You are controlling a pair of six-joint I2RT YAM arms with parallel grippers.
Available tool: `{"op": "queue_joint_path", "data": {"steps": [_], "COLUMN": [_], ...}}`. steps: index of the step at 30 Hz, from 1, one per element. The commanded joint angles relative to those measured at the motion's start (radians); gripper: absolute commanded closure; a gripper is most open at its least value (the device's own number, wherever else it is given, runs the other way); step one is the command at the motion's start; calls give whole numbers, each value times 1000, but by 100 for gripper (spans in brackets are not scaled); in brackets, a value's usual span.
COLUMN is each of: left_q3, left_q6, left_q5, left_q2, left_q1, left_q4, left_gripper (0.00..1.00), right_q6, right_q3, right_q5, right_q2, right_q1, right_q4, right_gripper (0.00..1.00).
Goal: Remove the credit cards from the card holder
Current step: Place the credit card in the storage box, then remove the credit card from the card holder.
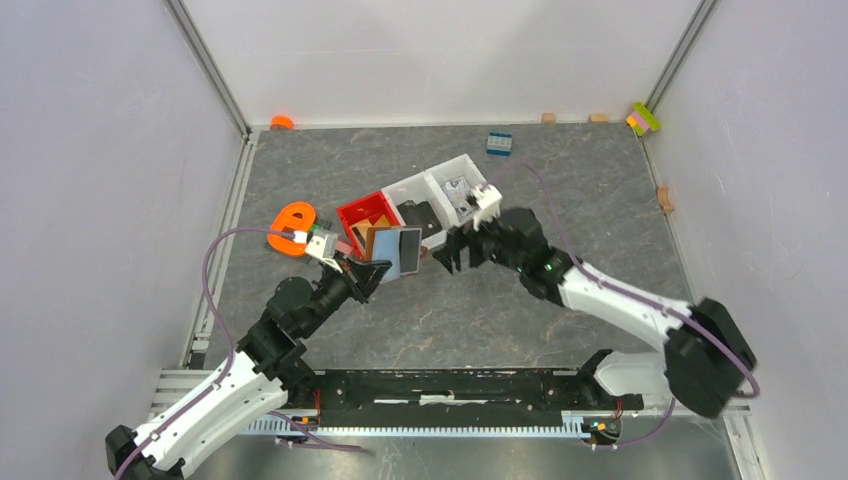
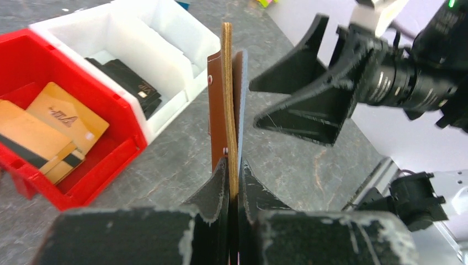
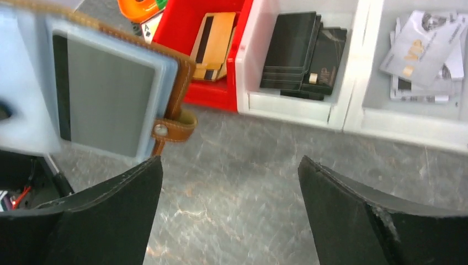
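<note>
The card holder (image 3: 175,83) is thin brown leather with stitching and a snap strap, and a flat grey card (image 3: 107,91) sits in its pale-blue pocket. The left claw (image 1: 372,268) pinches it upright over the tabletop's (image 1: 500,320) middle; the right claw (image 1: 450,255) gapes wide beside it, holding nothing.

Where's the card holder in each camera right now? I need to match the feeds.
Top external: card holder left of centre, just below the red bin.
Left wrist: card holder centre, upright, edge-on; red bin at left.
Right wrist: card holder upper left, strap tab showing; red bin top centre.
Shared landmark: the red bin.
</note>
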Motion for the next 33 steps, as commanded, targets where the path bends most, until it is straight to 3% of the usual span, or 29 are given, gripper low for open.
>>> {"op": "queue_joint_path", "data": {"steps": [1, 5, 10, 21, 26, 31, 33], "left_q3": [-16, -10, -26, -53, -97, -46, -31], "left_q6": [14, 13, 1, -40, -147, -292, -302], "left_q5": [140, 209, 288, 426, 418, 232, 218], "left_q2": [15, 42, 30, 35, 28, 67, 126], "left_q1": [-4, -4, -5, -10, -10, -10, -10], "left_q4": [155, 184, 240, 369, 513, 449, 504], "left_gripper": [95, 95, 94, 96, 98, 98, 98], "right_q6": [108, 192, 271, 329, 349, 355, 355], "right_q3": [-293, -457, -519, -552, -554, -585, -604], "right_q5": [-25, -138, -264, -309, -341, -341, -328], "right_q2": [-202, -265, -223, -211, -232, -321, -361], "right_q1": [-6, -6, -6, -7, -12, -25, -35], "right_q4": [330, 625, 837, 947, 955, 979, 984], "right_gripper": [2, 2, 2, 2, 1, 18, 33]}}
